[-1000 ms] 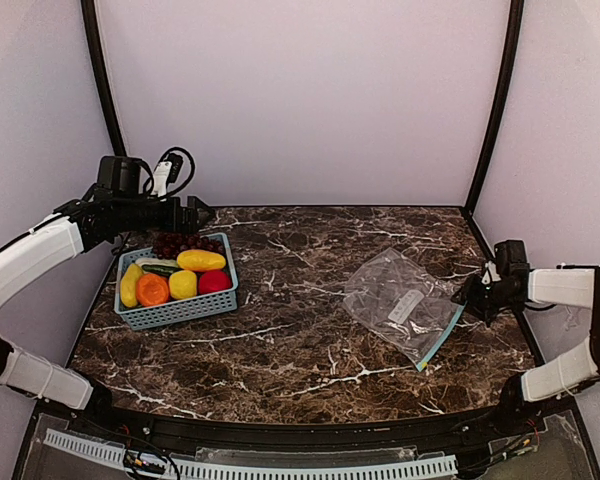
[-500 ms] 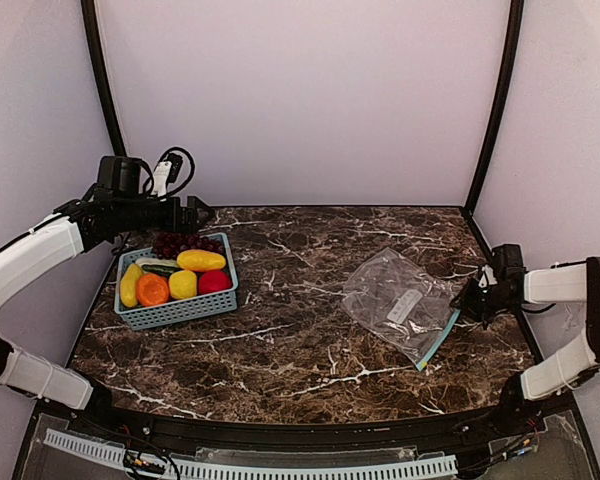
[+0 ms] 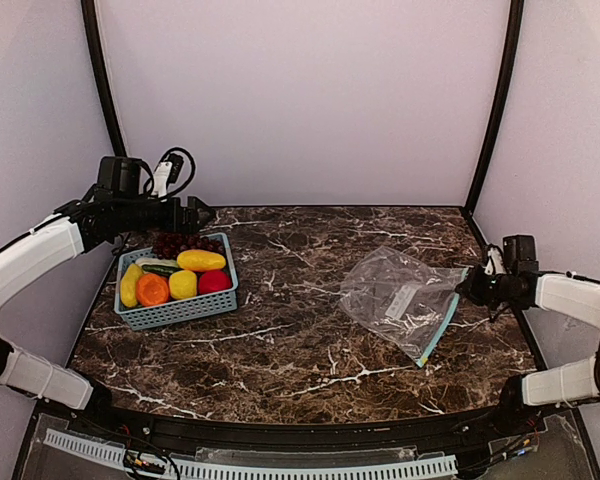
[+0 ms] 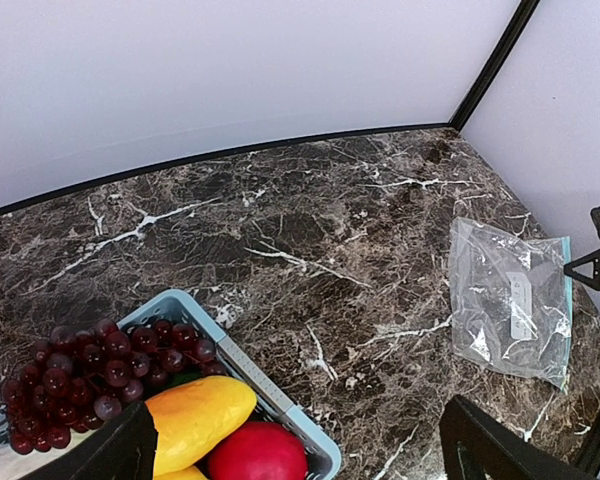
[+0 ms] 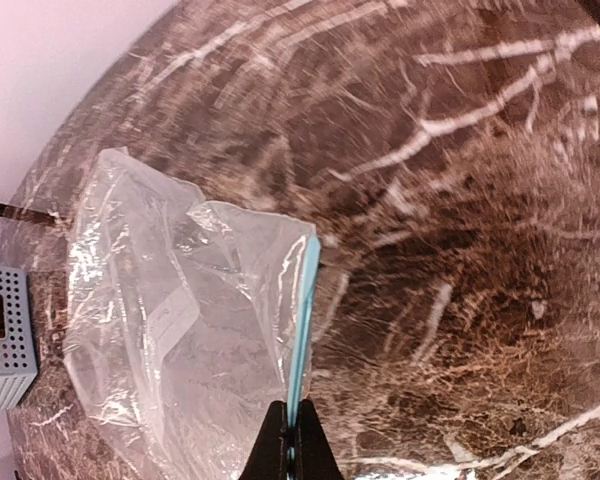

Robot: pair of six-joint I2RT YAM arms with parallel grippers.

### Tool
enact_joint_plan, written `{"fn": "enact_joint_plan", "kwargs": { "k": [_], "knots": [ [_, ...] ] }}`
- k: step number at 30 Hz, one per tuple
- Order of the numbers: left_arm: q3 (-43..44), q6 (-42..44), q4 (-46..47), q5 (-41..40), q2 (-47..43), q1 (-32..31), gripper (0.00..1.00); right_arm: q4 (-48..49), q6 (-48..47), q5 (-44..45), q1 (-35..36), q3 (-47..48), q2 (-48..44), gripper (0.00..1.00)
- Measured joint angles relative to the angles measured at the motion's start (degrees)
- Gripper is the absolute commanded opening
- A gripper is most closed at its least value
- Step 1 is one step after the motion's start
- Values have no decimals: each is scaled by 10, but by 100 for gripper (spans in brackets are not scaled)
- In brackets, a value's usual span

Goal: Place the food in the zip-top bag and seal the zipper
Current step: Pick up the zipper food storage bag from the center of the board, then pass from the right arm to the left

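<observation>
Two pairs differ: right fingers (image 5: pixel 270 455) pinch the zipper (image 5: pixel 305 320) of the zip-top bag (image 3: pixel 395 300) at 3 o'clock; left fingers (image 4: pixel 100 455) gape wide near the basket (image 3: pixel 180 312).

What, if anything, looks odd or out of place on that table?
Only the clear bag: it lies crumpled and slanted, with one end of its teal zipper pinched by the right arm's jaws and seemingly lifted off the marble. Nothing is spilled; the food all sits in the basket.
</observation>
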Motion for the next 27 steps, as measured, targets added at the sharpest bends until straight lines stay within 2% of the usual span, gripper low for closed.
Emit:
{"fn": "enact_joint_plan", "kwargs": {
  "k": [6, 11, 22, 27],
  "knots": [
    [-2, 6, 13, 40, 0, -3, 100, -25, -50, -39, 52, 51, -114, 0],
    [-4, 19, 36, 100, 0, -32, 100, -46, -101, -110, 137, 133, -131, 0],
    [71, 45, 73, 229, 22, -138, 100, -174, -201, -182, 364, 395, 37, 0],
    [65, 53, 93, 269, 24, -156, 100, -221, -229, -205, 440, 478, 115, 0]
  ]
}}
